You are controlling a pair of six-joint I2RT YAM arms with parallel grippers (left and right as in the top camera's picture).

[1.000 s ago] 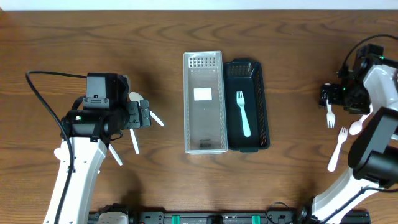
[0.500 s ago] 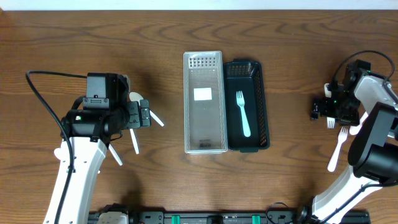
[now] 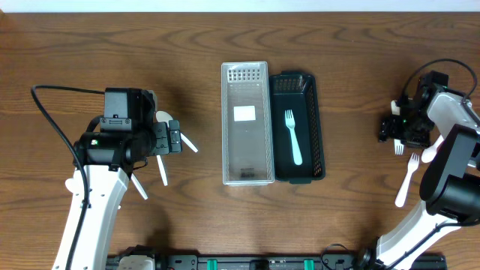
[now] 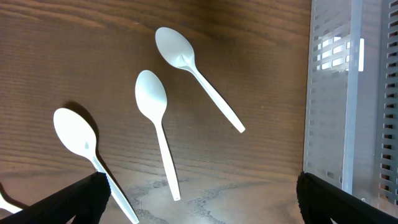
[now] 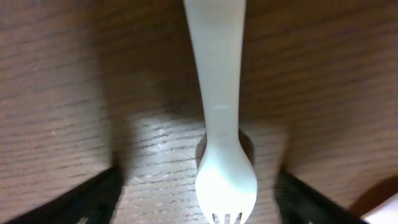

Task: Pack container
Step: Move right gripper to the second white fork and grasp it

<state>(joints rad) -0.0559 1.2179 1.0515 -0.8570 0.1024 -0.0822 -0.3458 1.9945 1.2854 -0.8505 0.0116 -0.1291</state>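
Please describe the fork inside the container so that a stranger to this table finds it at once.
In the middle of the table two long bins lie side by side: a clear tray and a dark basket. The pale fork lies in the dark basket. It alone is in a bin; the other forks and the spoons lie on bare wood.

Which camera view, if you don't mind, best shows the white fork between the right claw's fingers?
The right wrist view: the fork fills the frame, handle and head close up on the wood, tine tips cut off. Overhead shows only its tines below the claw and its handle end above; the left wrist view misses it.
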